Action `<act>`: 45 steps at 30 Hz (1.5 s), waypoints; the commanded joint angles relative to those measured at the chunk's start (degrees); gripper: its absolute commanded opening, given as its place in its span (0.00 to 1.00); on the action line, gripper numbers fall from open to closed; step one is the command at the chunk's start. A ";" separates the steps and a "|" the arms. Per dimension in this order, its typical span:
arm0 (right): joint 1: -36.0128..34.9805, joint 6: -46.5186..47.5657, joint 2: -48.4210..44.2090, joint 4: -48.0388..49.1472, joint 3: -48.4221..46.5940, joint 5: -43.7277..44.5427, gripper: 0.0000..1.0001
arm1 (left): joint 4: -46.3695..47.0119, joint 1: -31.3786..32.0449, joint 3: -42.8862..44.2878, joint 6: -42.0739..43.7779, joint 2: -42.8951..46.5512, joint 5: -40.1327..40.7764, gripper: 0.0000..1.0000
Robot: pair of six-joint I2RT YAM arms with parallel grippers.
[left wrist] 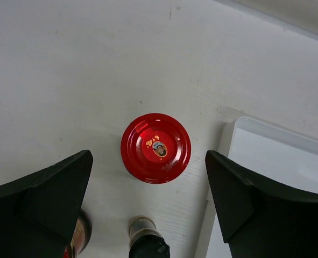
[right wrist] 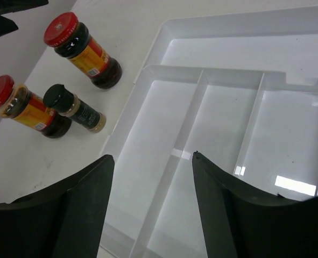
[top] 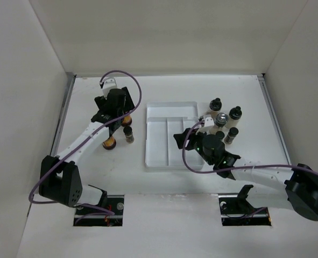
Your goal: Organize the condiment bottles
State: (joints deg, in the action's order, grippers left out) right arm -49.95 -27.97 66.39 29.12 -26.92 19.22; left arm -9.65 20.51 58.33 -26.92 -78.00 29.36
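Red-capped bottle [left wrist: 155, 148] is seen upright on the surface [left wrist: 67, 64], centred under the released, wide-spread left claw [left wrist: 148, 155], untouched.

Bright even light, glare on tray [right wrist: 296, 185]

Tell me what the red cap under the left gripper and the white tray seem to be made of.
Red cap: probably painted metal, possibly plastic; smooth and glossy, with a printed emblem at its centre. White tray: likely moulded plastic with a glossy finish; it shows bright light reflections and thin, rounded dividers.
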 commanded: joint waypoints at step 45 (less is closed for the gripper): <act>2.62 -1.39 1.11 3.83 -0.42 0.82 0.75 | 6.75 3.86 19.45 6.35 -8.75 1.05 0.40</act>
State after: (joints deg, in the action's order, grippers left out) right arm -47.92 -28.45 68.69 29.17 -26.94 19.25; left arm -10.48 21.37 71.02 -22.13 -92.29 29.43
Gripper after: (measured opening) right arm 0.745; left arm 0.661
